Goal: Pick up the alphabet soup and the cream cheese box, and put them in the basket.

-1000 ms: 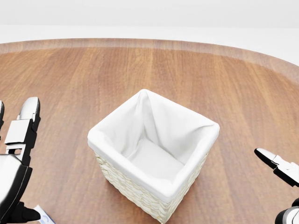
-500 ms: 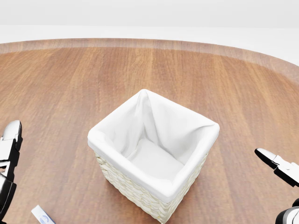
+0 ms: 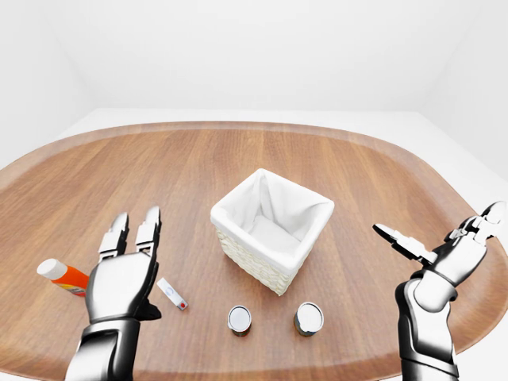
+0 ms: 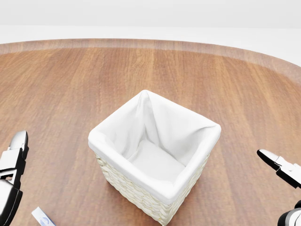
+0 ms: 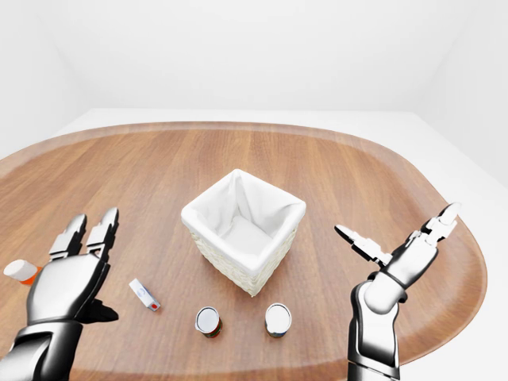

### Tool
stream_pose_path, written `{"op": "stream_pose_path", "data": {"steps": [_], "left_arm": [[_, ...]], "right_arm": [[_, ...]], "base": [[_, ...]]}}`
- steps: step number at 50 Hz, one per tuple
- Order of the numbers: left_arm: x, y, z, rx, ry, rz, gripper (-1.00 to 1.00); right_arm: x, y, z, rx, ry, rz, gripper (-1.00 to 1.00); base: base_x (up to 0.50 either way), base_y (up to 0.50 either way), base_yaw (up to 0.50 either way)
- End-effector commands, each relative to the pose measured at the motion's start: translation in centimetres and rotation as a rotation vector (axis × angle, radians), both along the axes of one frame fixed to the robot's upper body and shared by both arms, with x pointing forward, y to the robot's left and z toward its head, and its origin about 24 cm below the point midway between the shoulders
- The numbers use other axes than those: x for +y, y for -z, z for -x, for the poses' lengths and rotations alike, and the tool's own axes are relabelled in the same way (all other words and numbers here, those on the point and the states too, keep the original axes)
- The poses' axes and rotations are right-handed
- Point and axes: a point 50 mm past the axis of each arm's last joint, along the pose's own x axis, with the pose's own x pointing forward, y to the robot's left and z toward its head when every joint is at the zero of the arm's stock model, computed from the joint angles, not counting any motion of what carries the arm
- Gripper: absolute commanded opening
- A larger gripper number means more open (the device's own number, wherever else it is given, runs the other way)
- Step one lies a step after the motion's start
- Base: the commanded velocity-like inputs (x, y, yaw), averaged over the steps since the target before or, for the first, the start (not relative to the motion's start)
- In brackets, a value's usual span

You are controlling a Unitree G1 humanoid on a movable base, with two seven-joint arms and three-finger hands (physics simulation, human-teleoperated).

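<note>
A wicker basket (image 3: pixel 248 255) with a white cloth liner stands empty in the middle of the wooden table (image 3: pixel 190 159). Below it in the left-eye view stand two small cans, one (image 3: pixel 239 319) on the left and one (image 3: pixel 308 317) on the right; I cannot read their labels. A small flat white box (image 3: pixel 172 293), the cream cheese, lies left of the cans. My left hand (image 3: pixel 131 258) hovers open just left of that box, fingers spread upward. Out at the right, my right hand (image 3: pixel 435 238) is open and holds nothing.
An orange bottle with a white cap (image 3: pixel 62 276) lies at the left edge, beside my left hand. The table's rounded rim (image 3: pixel 476 317) runs close behind my right arm. In the head view the whole basket, my fingertips and part of the small white box show.
My left hand has dropped lower and moved toward the left edge of the head view, with only its fingertips still showing. The right hand and basket have not moved.
</note>
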Motion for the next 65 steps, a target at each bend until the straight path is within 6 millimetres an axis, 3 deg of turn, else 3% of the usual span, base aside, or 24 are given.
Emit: {"op": "stream_pose_path", "data": {"steps": [1,11,25,35,41,53,65], "left_arm": [[0.0,0.1,0.0,0.004,0.004,0.003,1.00],[-0.1,0.1,0.0,0.004,0.005,0.002,1.00],[0.5,2.2,0.1,0.057,-0.028,-0.058,1.00],[-1.0,3.6,-0.4,0.093,0.034,-0.140,1.00],[-1.6,3.4,-0.7,0.103,0.066,-0.161,1.00],[-3.1,7.7,-1.6,0.202,0.178,-0.255,1.00],[-3.3,8.8,-1.4,0.222,0.216,-0.278,1.00]], "right_arm": [[0.0,0.0,0.0,-0.001,0.000,0.000,1.00],[0.0,0.0,0.0,-0.001,0.000,0.000,1.00],[0.0,-0.2,0.1,-0.005,0.003,0.012,1.00],[0.0,-0.6,0.4,-0.023,0.008,0.018,1.00],[-0.1,-0.4,0.3,-0.016,0.009,0.010,1.00],[-0.1,-0.3,0.3,-0.011,0.009,0.010,1.00],[-0.1,-0.2,0.2,-0.006,0.007,0.009,1.00]], "base": [[0.00,0.00,0.00],[0.00,0.00,0.00],[0.00,0.00,0.00],[0.00,0.00,0.00],[0.00,0.00,0.00],[0.00,0.00,0.00],[0.00,0.00,0.00]]}}
